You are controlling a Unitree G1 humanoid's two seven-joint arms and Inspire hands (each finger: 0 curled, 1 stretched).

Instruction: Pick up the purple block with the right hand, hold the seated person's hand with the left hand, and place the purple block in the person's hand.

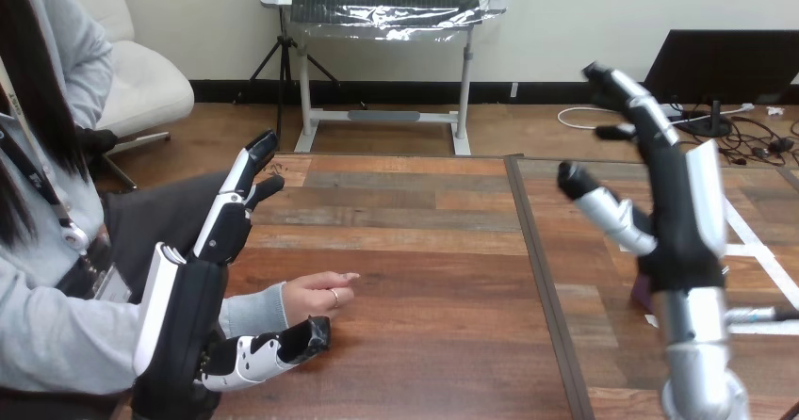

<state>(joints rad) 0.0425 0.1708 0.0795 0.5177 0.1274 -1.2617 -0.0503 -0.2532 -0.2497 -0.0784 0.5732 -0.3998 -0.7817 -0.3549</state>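
The purple block (645, 291) lies on the table at the right, mostly hidden behind my right hand (671, 215); just a sliver of it shows. That hand is raised above it, open, fingers straight and pointing up, thumb stretched out to the left. At the left my left hand (193, 307) is open too, with its fingers pointing away from me and its thumb low toward the right. The person's hand (318, 294) rests on the table between that thumb and the fingers. My thumb lies just below it; I cannot tell whether they touch.
The wooden table (424, 250) has a dark seam (546, 288) running front to back right of centre. White tape lines (754, 250) mark the top at the far right. The person sits at the left edge, their grey sleeve (254, 310) reaching in.
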